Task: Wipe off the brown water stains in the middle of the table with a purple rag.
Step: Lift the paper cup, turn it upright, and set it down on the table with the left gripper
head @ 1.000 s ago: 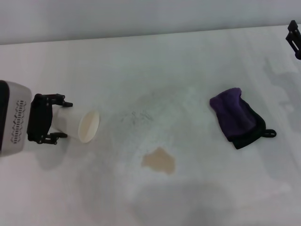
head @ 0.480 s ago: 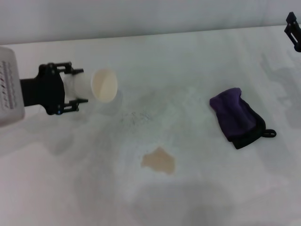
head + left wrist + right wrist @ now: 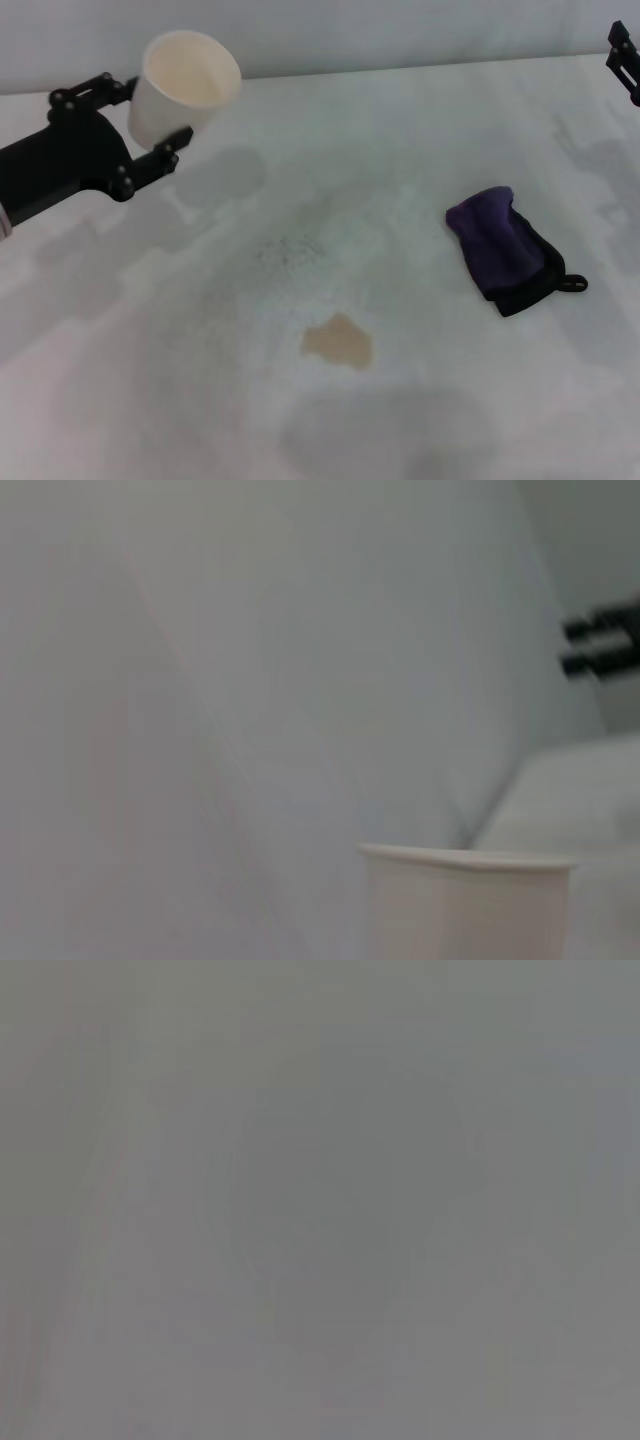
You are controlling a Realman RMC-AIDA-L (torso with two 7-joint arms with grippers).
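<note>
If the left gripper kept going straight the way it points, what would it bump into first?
Probably nothing on the table. The left gripper, shut on the cup, points nearly level toward the far wall, well above the stain and rag. Depth is unclear.

White matte tabletop [image 3: 420, 120], faintly grey-scuffed and speckled. Light-brown, tan stain [image 3: 338, 342]. Dark purple rag [image 3: 508, 250], black-edged, black loop. Cream-white paper cup [image 3: 183, 85]. Black left claw [image 3: 125, 125].
</note>
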